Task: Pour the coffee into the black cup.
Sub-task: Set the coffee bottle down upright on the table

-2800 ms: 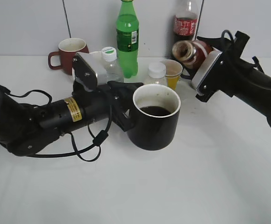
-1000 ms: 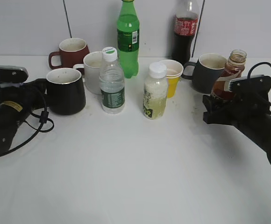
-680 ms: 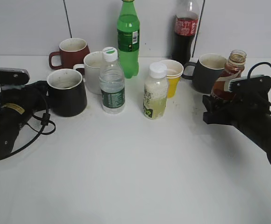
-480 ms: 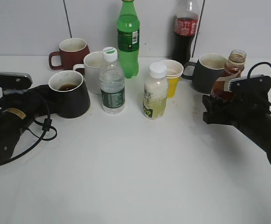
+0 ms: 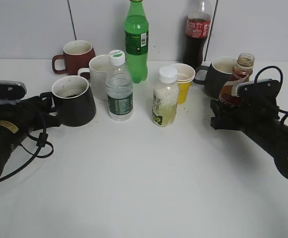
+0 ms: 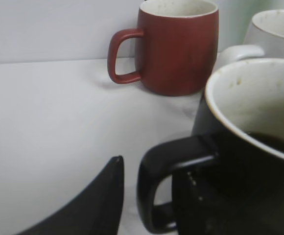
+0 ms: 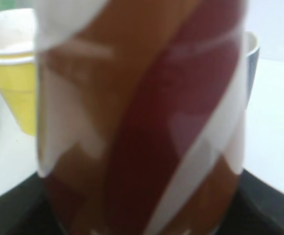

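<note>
The black cup (image 5: 74, 101) stands at the left of the table with dark liquid in it. It fills the right of the left wrist view (image 6: 249, 161). My left gripper (image 5: 47, 101) is open: one finger lies outside the cup's loop handle with a gap, the other inside the loop (image 6: 149, 169). My right gripper (image 5: 226, 109) is shut on the lower part of the uncapped coffee bottle (image 5: 236, 74) and holds it tilted at the right. The bottle's brown, white and red label fills the right wrist view (image 7: 142, 122) and hides the jaws.
Along the back stand a dark-red mug (image 5: 77, 57), a white mug (image 5: 100, 74), a water bottle (image 5: 118, 87), a green bottle (image 5: 135, 39), a pale bottle (image 5: 165, 99), a yellow paper cup (image 5: 182, 79), a cola bottle (image 5: 196, 34) and a dark-grey mug (image 5: 218, 74).
Earlier the cup was held up mid-table under the tipped bottle. Both arms drew back to their sides. The cup moved well to the left; the left arm dropped back. The bottle came down and turned more upright.
</note>
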